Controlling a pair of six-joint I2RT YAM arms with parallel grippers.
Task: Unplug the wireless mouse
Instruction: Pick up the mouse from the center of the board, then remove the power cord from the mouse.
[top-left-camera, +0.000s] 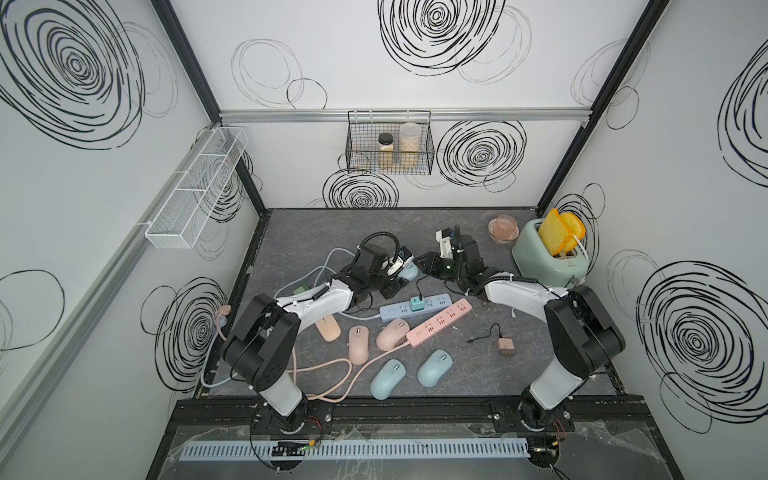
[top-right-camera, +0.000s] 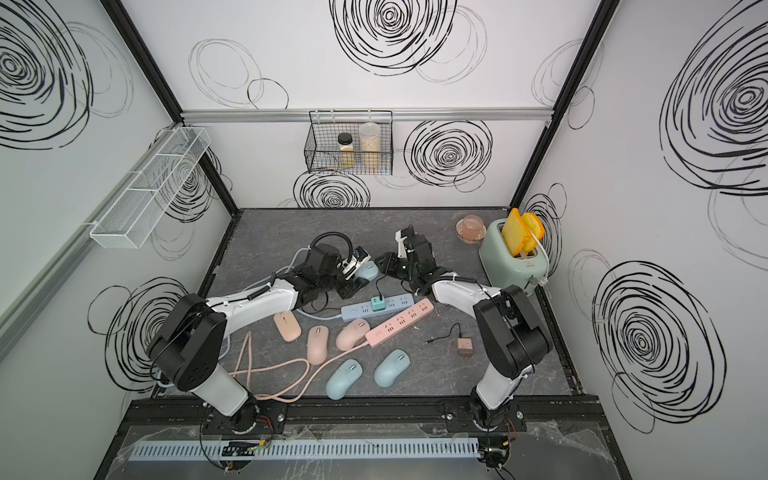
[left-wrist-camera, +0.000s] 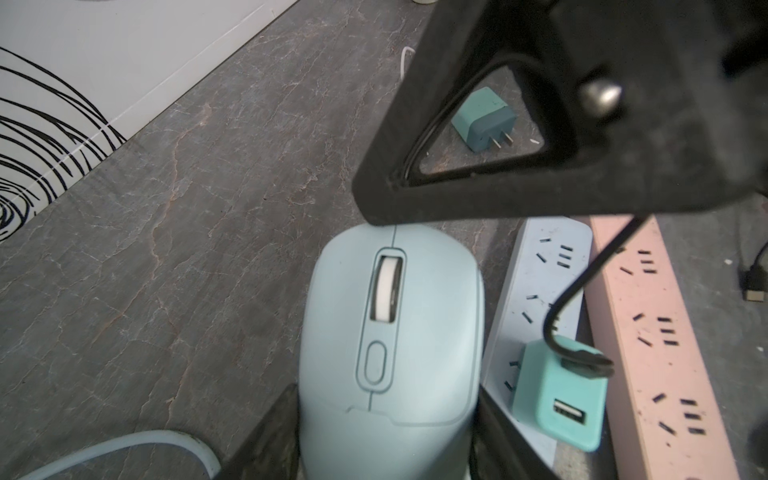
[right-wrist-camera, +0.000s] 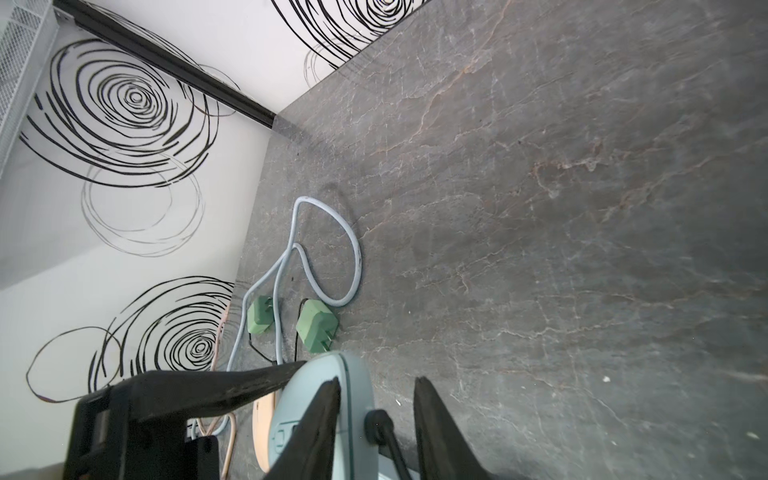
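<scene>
While left pincer (left-wrist-camera: 386, 399) clamps the blue wireless mouse (left-wrist-camera: 415, 324), right pincer (right-wrist-camera: 376, 380) straddles its black cable plug (right-wrist-camera: 376, 424), part-open, not gripping; skewed pull could slip off or bend it.

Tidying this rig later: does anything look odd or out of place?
Yes: the yellow slab in the toaster at the back right corner sticks far out and leans askew; it looks more like sponge than bread.
</scene>
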